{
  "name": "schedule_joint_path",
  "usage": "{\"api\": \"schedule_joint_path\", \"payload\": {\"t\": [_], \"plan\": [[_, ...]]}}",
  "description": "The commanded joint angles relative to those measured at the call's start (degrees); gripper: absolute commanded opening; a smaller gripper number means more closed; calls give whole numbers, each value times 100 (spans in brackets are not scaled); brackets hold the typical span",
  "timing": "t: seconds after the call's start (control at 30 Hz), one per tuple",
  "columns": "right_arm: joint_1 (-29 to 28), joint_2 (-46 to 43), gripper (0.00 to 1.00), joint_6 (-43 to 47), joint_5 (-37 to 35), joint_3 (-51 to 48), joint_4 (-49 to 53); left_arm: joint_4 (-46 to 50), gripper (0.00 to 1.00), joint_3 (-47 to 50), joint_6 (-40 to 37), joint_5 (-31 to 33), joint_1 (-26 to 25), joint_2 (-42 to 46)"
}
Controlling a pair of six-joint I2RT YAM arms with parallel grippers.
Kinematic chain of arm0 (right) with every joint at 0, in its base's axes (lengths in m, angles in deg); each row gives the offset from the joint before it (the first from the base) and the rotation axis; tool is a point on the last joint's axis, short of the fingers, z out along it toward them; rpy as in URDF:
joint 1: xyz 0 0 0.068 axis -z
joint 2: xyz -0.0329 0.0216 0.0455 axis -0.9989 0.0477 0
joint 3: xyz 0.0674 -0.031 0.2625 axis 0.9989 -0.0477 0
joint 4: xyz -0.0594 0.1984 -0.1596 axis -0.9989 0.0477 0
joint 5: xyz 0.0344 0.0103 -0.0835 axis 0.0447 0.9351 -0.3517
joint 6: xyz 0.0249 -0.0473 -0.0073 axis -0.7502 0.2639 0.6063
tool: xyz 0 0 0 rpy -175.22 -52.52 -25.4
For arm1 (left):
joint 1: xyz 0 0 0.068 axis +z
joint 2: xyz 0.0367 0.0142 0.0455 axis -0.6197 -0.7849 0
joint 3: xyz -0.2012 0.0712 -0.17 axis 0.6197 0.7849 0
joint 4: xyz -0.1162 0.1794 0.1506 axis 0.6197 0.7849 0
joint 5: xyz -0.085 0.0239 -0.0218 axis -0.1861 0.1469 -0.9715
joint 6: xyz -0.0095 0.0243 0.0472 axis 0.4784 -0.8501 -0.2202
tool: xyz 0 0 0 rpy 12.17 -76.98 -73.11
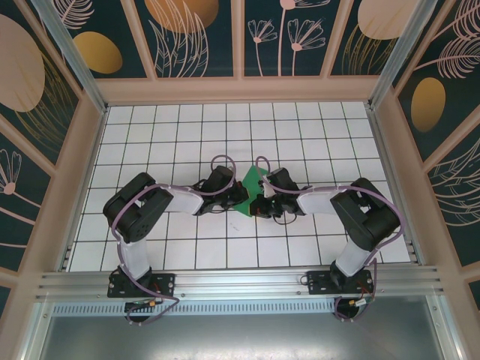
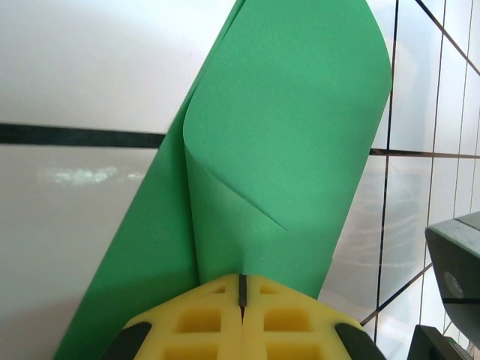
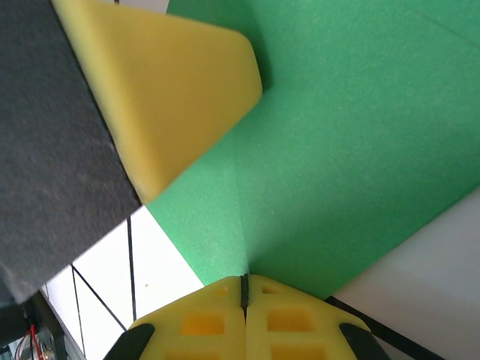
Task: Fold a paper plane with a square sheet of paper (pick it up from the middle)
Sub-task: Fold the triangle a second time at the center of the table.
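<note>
- White-tiled bench [image 1: 225,135], black grid lines all over, and every bit of the action is packed into its middle.
- Coming in from the near edge, the left arm [image 1: 139,214] and the right arm [image 1: 367,214] fold inward like mirror images with their noses almost meeting. Neither is nearer; it's a dead heat.
- Green and small from above, the square sheet of paper [image 1: 252,182] sits right between them. It shows as a pointed patch whose long axis runs far-to-near, across the line joining the two arms.
- Over to the left tool [image 2: 242,281]: yellow pads pressed fully together, green paper coming straight out of the seam. It's pinching the sheet, which rises ahead of it in a curled, doubled flap.
- And the right tool [image 3: 244,281], same story: jaws closed tight on the sheet, paper spreading away broad and flat.
- My read is that the next move hangs on this opposed hold. The sheet lies dead ahead of each tool, so whichever one moves will swing the paper about the other's pinch.
- The right wrist camera catches the left tool's yellow finger [image 3: 172,90] over the green just ahead, a detail the overhead buries under the wrists.
- The left wrist camera gives the curl and a short diagonal crease [image 2: 251,202], neither readable from above.
</note>
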Motion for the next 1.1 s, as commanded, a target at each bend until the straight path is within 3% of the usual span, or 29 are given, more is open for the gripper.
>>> {"api": "schedule_joint_path", "payload": {"t": [0.0, 1.07], "plan": [[-27, 397, 0, 175, -840, -245, 1069, 264, 5, -150, -252, 315, 222, -256], [-27, 198, 0, 497, -799, -310, 1305, 1051, 8, -1011, -809, 765, 554, -566]]}}
